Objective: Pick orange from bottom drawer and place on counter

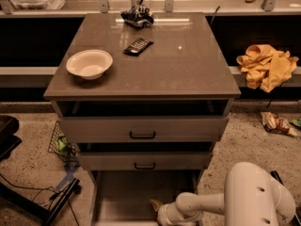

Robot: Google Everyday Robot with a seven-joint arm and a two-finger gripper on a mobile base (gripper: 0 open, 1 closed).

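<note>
Our gripper sits in the bottom drawer (its hold we cannot tell); rising carelessly, it may strike the middle drawer.

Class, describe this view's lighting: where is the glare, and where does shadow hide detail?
Camera view: dim, warm light; a glare streak and bright spot on the far half of the counter; black shadow in the gaps above the two upper drawers; the bottom drawer is murky, with the gripper inside it at the frame's bottom edge.
</note>
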